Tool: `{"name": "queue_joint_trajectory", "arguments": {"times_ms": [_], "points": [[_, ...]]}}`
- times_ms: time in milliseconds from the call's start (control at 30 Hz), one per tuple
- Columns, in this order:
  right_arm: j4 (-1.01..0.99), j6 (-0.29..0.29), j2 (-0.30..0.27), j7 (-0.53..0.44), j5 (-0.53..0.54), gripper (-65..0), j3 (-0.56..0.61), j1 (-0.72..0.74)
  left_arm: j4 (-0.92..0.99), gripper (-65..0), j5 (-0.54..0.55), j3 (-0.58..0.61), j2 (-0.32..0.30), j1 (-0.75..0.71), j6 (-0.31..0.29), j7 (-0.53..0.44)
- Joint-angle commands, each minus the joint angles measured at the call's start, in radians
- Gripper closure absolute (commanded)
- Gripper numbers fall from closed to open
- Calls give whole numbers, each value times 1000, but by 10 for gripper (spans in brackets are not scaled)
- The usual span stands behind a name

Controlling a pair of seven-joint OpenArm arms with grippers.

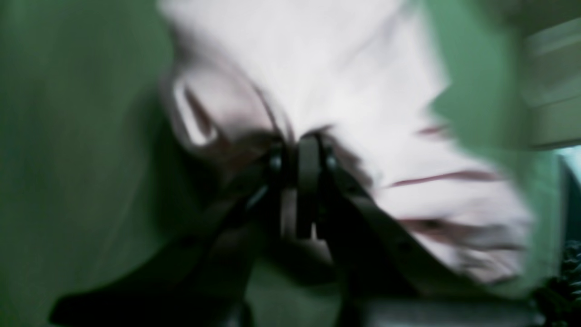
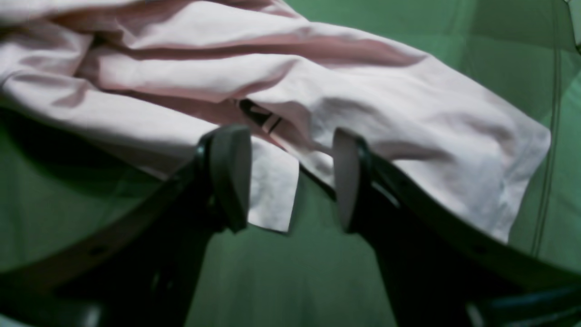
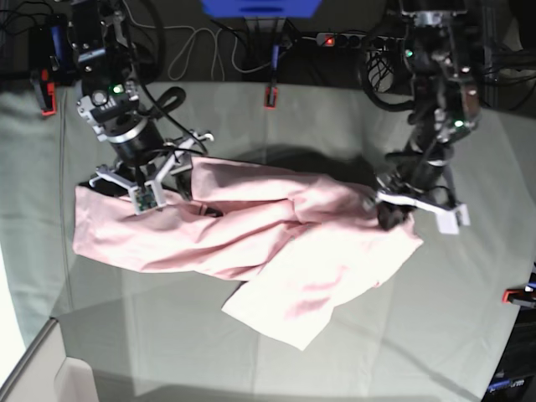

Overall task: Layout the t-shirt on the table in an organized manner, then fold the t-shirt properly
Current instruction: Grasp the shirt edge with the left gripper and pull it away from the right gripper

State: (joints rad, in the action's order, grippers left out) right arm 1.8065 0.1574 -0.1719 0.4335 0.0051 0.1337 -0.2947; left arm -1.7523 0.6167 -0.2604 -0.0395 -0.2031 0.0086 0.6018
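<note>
Grey-green cloth covers the worktop (image 3: pixel 469 335), where the pink t-shirt (image 3: pixel 251 226) lies crumpled across the middle. At its edge, the left end effector (image 1: pixel 302 150) is pinched closed on a bunch of fabric, though that wrist view is badly blurred. Over the opposite end, the right end effector (image 2: pixel 292 177) is partly open, gripping nothing, with a hem corner between its pads.

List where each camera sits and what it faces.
Left wrist: rides the left gripper, blurred, fingers shut on the t-shirt.
Right wrist: behind the open right gripper, facing shirt folds.
Base: overhead, looking down at the table and both arms.
All three share the shirt.
</note>
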Motion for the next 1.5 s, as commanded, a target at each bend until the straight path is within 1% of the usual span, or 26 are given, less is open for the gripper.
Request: {"name": "queue_joint_trajectory", "arguments": {"times_ms": [0, 67, 133, 200, 267, 367, 500, 600, 667, 767, 833, 900, 933, 1000, 1067, 1133, 1167, 1200, 1267, 1333, 1467], "points": [[16, -2, -5, -28, 3, -295, -3, 5, -44, -1, 15, -9, -13, 12, -5, -19], [14, -2, -5, -28, 3, -295, -3, 5, -59, -1, 21, -38, -26, 23, -5, -19], [13, -2, -5, -28, 3, -295, -3, 5, -38, -1, 21, -56, -33, 69, -5, -19], [13, -2, -5, -28, 3, -295, -3, 5, 21, -1, 21, -73, -36, 141, -5, -19], [13, -2, -5, -28, 2, -295, -3, 5, 88, -1, 22, -93, -63, 225, -5, -19], [13, -2, -10, -26, 2, -295, -6, -13, 159, -1, 22, -99, -84, 350, -6, -19], [13, -2, -21, -26, 2, -295, -29, -36, 266, -1, 22, -99, -87, 526, -11, -19], [17, -2, -22, -31, 2, -295, -76, -74, 375, -3, 16, -95, -87, 644, -11, -26], [19, -2, -21, -31, 2, -295, -110, -90, 490, -5, 13, -92, -86, 733, -11, -27], [22, -2, -19, -32, 2, -296, -154, -116, 713, -8, 13, -92, -79, 867, -8, -27], [22, -2, -18, -32, 2, -296, -179, -133, 863, -42, 15, -96, -79, 931, -12, -30], [23, -2, -15, -32, 2, -296, -204, -153, 971, -108, 22, -99, -79, 974, -14, -47], [23, -2, -15, -34, 2, -296, -214, -159, 1000, -150, 21, -93, -78, 983, -14, -75], [23, -2, -13, -34, 2, -296, -222, -166, 1009, -248, 18, -92, -70, 979, -14, -108], [23, -2, -13, -34, 2, -296, -222, -169, 1006, -336, 24, -92, -53, 940, -14, -110], [23, -2, -13, -34, 2, -296, -222, -169, 958, -431, 24, -92, -47, 891, -14, -108], [23, -2, -13, -34, 2, -296, -222, -168, 921, -456, 24, -92, -46, 845, -14, -108], [23, -2, -13, -34, 2, -296, -220, -168, 863, -473, 24, -92, -44, 785, -14, -102], [23, -2, -12, -34, 2, -296, -219, -165, 756, -476, 24, -92, -41, 686, -14, -93], [22, -2, -12, -34, 2, -296, -216, -162, 650, -476, 24, -92, -13, 581, -14, -90], [22, -2, 10, -35, 3, -296, -216, -140, 476, -476, 24, -90, 23, 371, -14, -89]]}}
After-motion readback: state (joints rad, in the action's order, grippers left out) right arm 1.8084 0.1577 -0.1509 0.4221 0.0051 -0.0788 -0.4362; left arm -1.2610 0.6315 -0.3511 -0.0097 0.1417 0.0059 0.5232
